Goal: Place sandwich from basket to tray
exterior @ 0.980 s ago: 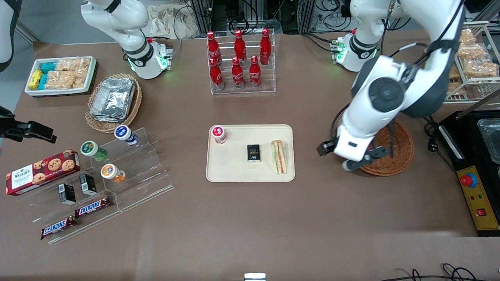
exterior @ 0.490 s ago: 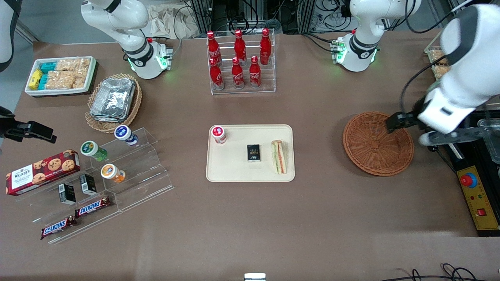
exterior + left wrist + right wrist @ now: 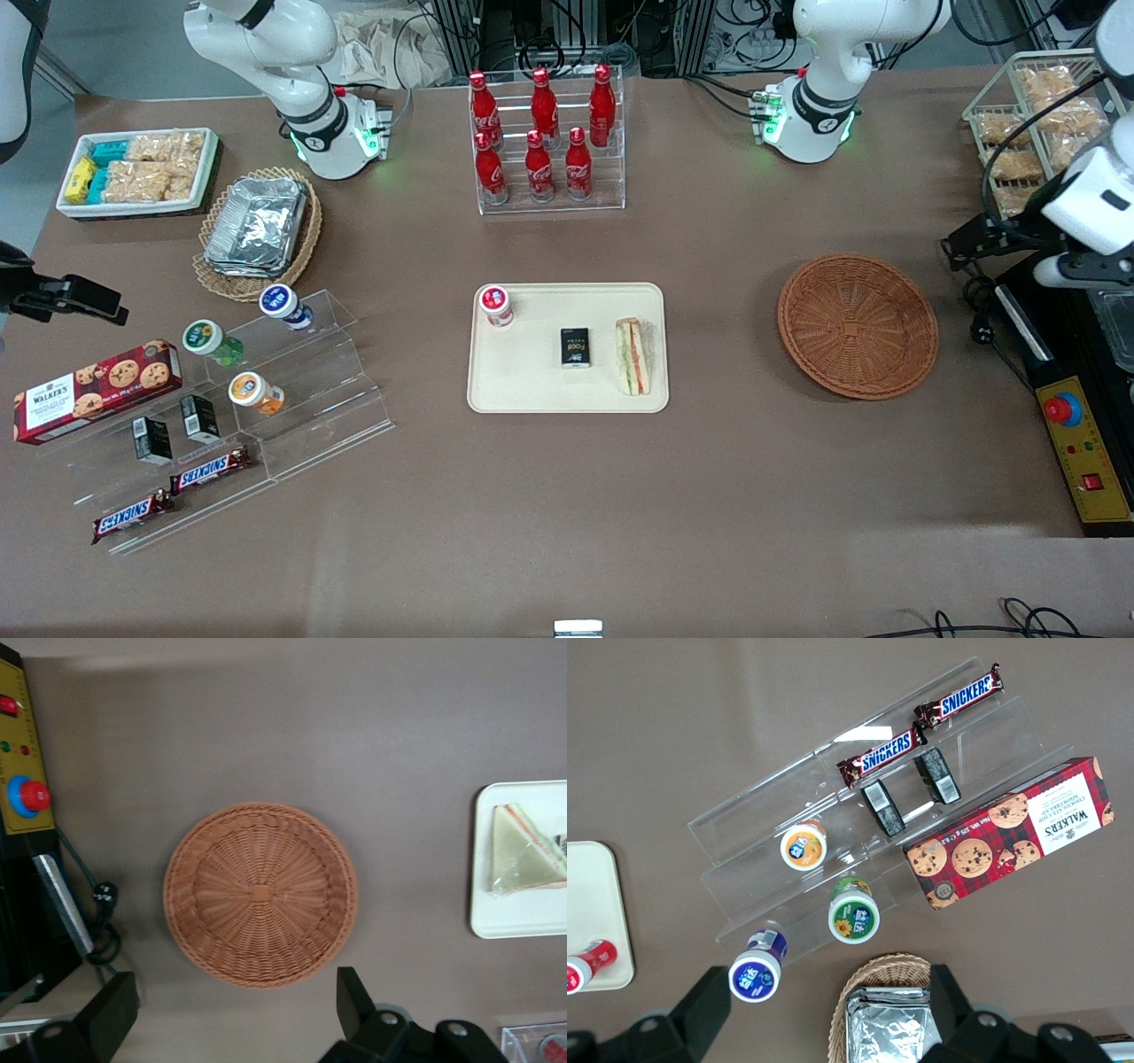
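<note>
Your sandwich (image 3: 634, 356) already lies on the tray (image 3: 532, 390), beside a small black box (image 3: 576, 346), and the basket (image 3: 858, 325) is empty. The claw (image 3: 235, 1014) hangs wide and empty, high at the working arm's end of the table (image 3: 567, 514); nothing looks left to do.
</note>
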Controlling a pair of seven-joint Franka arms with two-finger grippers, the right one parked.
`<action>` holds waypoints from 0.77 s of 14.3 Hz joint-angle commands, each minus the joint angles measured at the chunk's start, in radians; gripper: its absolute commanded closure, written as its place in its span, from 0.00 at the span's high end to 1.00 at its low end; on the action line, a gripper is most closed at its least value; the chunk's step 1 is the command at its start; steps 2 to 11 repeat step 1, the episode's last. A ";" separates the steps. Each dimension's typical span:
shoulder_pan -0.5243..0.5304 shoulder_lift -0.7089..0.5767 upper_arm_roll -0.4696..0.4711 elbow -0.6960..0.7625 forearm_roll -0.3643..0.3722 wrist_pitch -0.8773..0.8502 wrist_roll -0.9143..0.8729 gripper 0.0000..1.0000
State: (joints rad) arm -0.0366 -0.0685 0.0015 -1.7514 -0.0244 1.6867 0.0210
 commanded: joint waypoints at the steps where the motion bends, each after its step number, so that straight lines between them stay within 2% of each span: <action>1: -0.003 0.015 -0.028 0.052 0.014 -0.028 -0.035 1.00; 11: -0.003 0.015 -0.028 0.052 0.014 -0.028 -0.035 1.00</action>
